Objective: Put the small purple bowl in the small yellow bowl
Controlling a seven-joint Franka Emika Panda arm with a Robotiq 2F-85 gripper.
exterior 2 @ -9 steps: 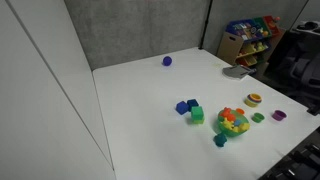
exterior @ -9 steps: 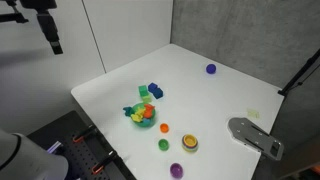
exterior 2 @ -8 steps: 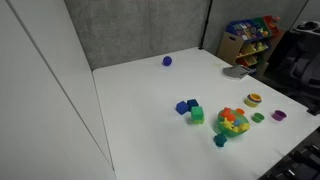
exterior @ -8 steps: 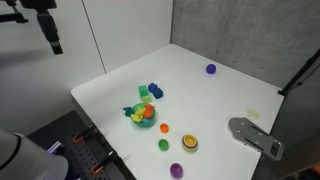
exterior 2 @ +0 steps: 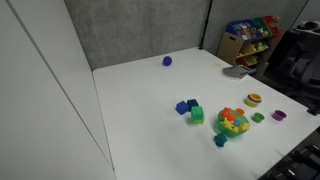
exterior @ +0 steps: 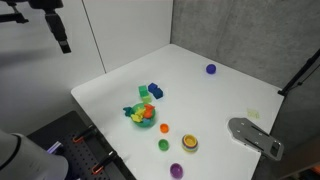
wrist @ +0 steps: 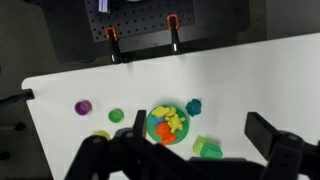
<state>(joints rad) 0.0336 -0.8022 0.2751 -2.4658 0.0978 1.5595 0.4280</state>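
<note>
Your bench (exterior: 200, 75) has a smooth, matt white top. On it the small purple bowl (exterior: 176, 171), the small yellow bowl (exterior: 189, 143), the green cup (exterior: 163, 145) and the heap of toys (exterior: 143, 113) all look like smooth, bright plastic with a slight sheen. The grey plate (exterior: 255, 137) at the bench edge looks dull and metal-like, though you cannot be sure, the wall panel (exterior 2: 140, 30) behind looks hard and concrete-like, and your end effector (wrist: 190, 162) shows matt black in the wrist view.
</note>
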